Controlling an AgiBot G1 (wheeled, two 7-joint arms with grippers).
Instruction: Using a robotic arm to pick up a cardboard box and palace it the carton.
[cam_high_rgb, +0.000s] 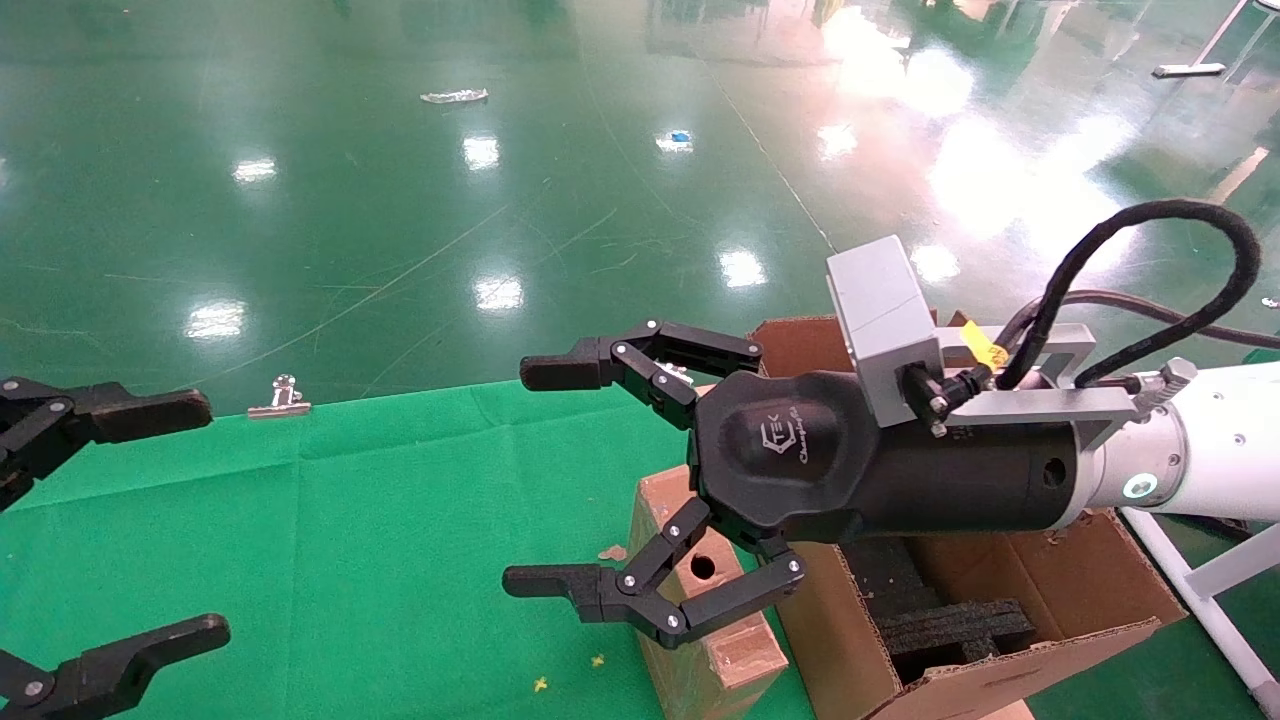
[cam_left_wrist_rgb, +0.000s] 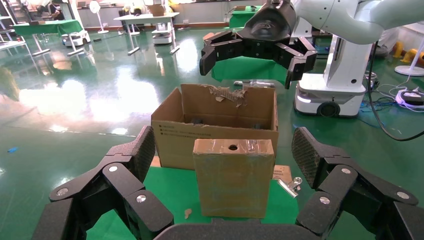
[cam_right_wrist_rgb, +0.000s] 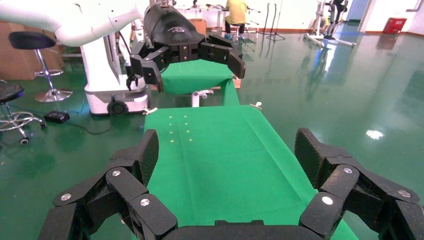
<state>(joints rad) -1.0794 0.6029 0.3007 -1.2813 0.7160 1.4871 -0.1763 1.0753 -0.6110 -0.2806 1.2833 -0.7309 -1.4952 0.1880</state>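
- Green-clothed table (cam_high_rgb: 380, 520) on a glossy green floor (cam_high_rgb: 400, 200)
- Cardboard box (cam_high_rgb: 700, 620) upright beneath the right gripper (cam_high_rgb: 540, 475), finger hole uppermost, touching nothing of it
- Right gripper spread wide, empty
- Carton (cam_high_rgb: 1010, 620) just right of the box, under the wrist
- Left gripper (cam_high_rgb: 175, 520) well apart, wide open, empty

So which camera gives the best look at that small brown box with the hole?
The left wrist view: the cardboard box stands whole and unblocked, its hole on top. In the head view the right gripper partly covers the box. The right wrist view misses it.
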